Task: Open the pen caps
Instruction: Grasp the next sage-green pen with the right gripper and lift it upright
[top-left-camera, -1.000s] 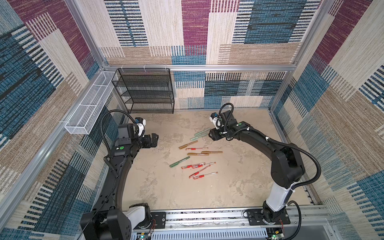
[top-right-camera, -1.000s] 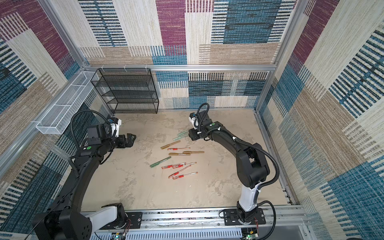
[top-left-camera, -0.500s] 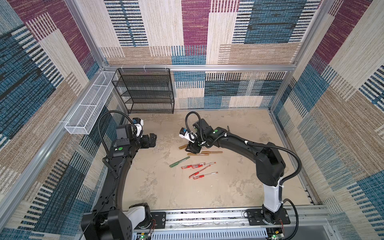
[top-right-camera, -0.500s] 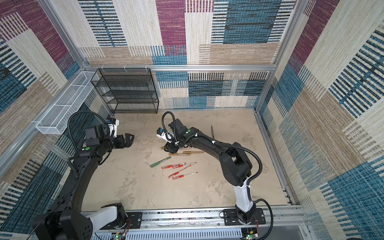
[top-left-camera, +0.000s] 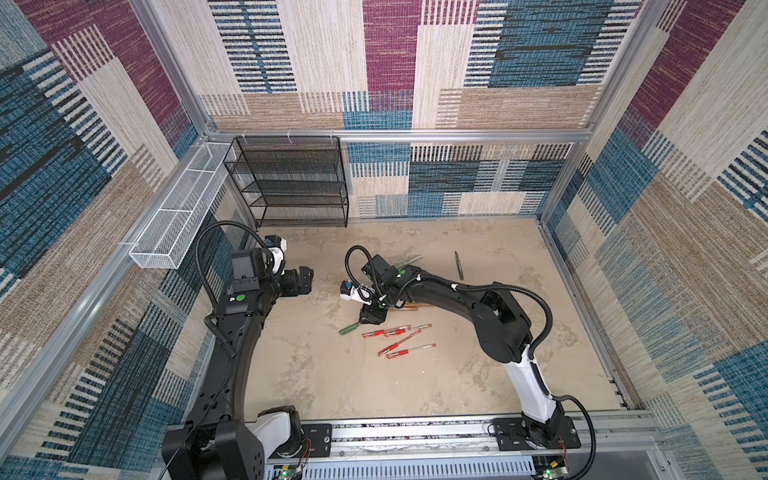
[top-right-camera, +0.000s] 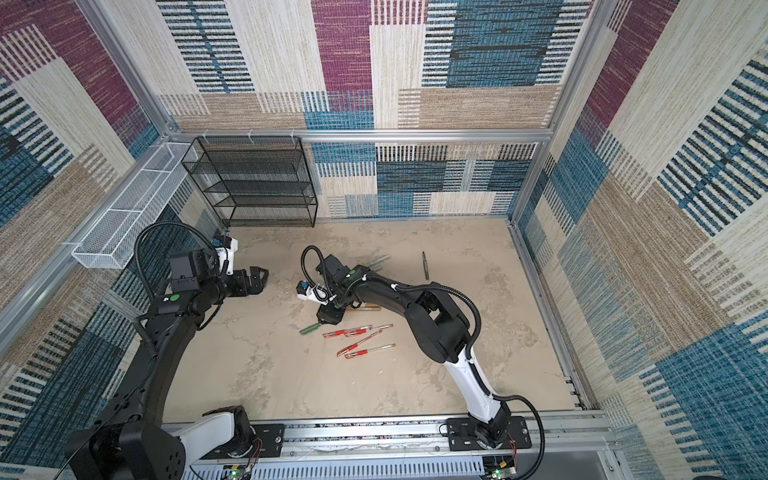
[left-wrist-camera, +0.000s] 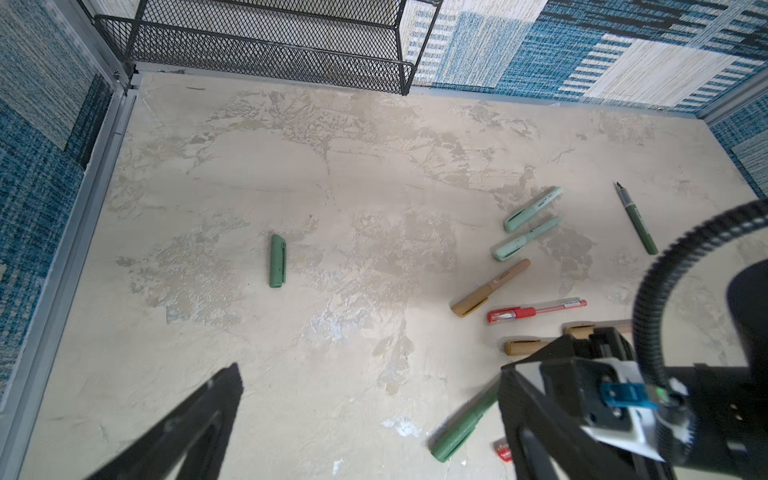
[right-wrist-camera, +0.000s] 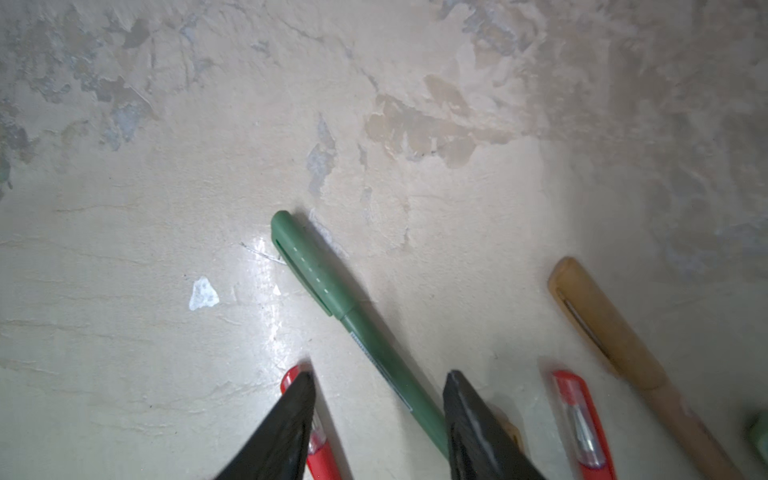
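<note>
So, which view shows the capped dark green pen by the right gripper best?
The right wrist view: the dark green capped pen lies sharp between the open jaws of the right gripper. Both top views show only its cap end. The left wrist view shows it blurred, half hidden.

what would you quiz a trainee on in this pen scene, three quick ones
1. True or false: the right gripper has its jaws shut on a red pen.
2. What lies between those jaws? A) dark green capped pen B) gold pen C) nothing
3. What colour is the loose cap lying on its own?
Key: 1 false; 2 A; 3 green.
</note>
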